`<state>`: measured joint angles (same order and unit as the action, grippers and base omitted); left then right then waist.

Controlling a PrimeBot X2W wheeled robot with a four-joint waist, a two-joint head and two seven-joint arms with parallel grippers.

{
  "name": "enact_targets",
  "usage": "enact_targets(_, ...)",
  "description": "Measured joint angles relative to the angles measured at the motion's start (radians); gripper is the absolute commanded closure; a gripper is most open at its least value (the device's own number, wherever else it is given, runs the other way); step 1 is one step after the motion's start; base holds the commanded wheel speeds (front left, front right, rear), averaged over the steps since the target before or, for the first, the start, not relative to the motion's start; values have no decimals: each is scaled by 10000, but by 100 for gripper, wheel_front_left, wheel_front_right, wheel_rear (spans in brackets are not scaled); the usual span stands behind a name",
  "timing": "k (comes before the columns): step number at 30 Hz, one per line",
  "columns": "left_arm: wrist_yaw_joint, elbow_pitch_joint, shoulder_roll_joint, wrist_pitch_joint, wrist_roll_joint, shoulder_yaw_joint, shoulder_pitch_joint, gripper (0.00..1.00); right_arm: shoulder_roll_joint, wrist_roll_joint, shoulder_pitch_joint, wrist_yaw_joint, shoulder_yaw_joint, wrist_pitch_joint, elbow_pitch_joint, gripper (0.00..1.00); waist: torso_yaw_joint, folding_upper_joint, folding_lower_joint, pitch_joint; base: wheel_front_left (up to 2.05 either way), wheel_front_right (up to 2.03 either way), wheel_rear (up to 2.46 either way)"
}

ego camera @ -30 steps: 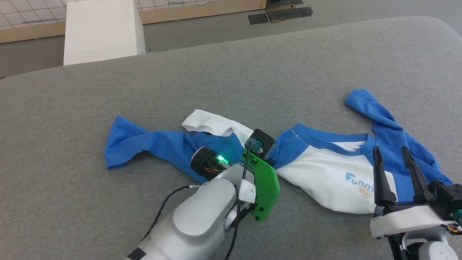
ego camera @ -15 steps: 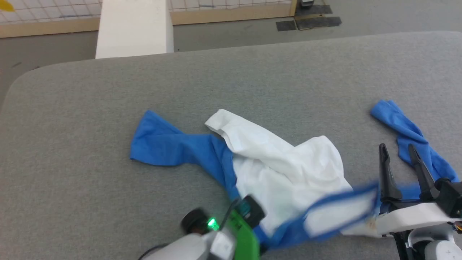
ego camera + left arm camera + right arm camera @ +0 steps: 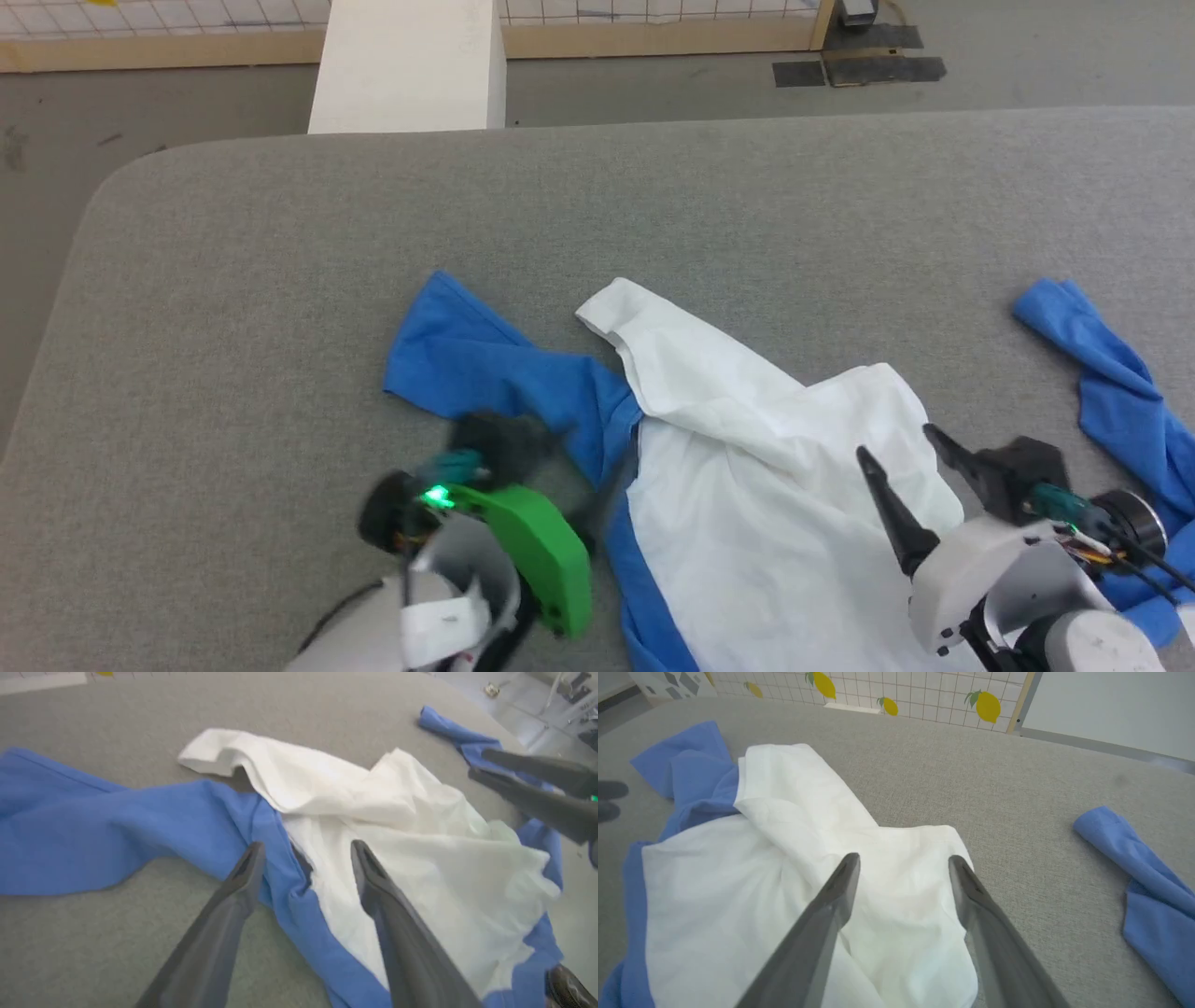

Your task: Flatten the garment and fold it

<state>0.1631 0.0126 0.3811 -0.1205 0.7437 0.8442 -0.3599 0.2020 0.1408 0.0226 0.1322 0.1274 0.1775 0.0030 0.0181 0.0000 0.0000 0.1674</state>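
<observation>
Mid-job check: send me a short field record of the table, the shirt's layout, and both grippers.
surface: grey padded table
shirt: crumpled, white body bunched and folded over itself, not flat
sleeves: blue sleeve spread to the robot's left; other sleeve trailing off to the right
left gripper: open, fingers straddling the blue-white seam, gripping nothing
right gripper: open, over the white body, gripping nothing
stage: flattening unfinished, folding not yet begun

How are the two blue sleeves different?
The left sleeve lies spread wide and fairly flat; the right sleeve is bunched into a narrow, twisted strip. The left sleeve plainly meets the white body; the right sleeve's join is hidden behind the right gripper. Both are bright blue and rest on the grey table.
</observation>
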Motion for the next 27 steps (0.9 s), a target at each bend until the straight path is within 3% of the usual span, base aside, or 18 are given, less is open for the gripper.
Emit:
enact_targets(2,614,107,-184,1605,-387,-761,140,0,474,92,329,0,527,694,121,0,81,0,0,39,0,0,0)
enact_targets(5,1122,499,-397,3346,-734,-1555,306,0,1003,424,862,0,1354,1561,360,0,230,0,0,110,0,0,0)
enact_targets(9,1386,874,-706,3739,-1304,-2447,450,0,1630,811,1565,0,2336,2525,834,0,456,0,0,267,0,0,0)
enact_targets(14,1264,614,-1440,3776,-2372,-3724,742,0,2021,1392,2354,0,3248,3831,1605,0,754,0,0,521,0,0,0)
enact_targets(15,1145,602,-1607,3776,-2514,-3925,848,0,2075,1563,2537,0,3388,4136,1693,21,823,0,0,568,0,0,0)
enact_targets(16,1001,602,-1760,3777,-2711,-4073,948,0,2180,1707,2743,0,3513,4401,1762,83,897,0,0,613,0,0,0)
enact_targets(17,874,619,-1864,3777,-2830,-4178,1011,0,2255,1783,2897,2,3618,4556,1814,100,957,0,0,647,0,0,0)
enact_targets(21,364,825,-2355,3783,-3210,-4623,1199,0,2491,1641,3621,6,3691,4408,2130,100,1258,0,0,764,0,0,0)
enact_targets(27,-311,1174,-2821,3787,-3611,-5049,1282,0,2368,746,5384,4,2947,3517,3108,100,1625,0,0,906,0,0,0)
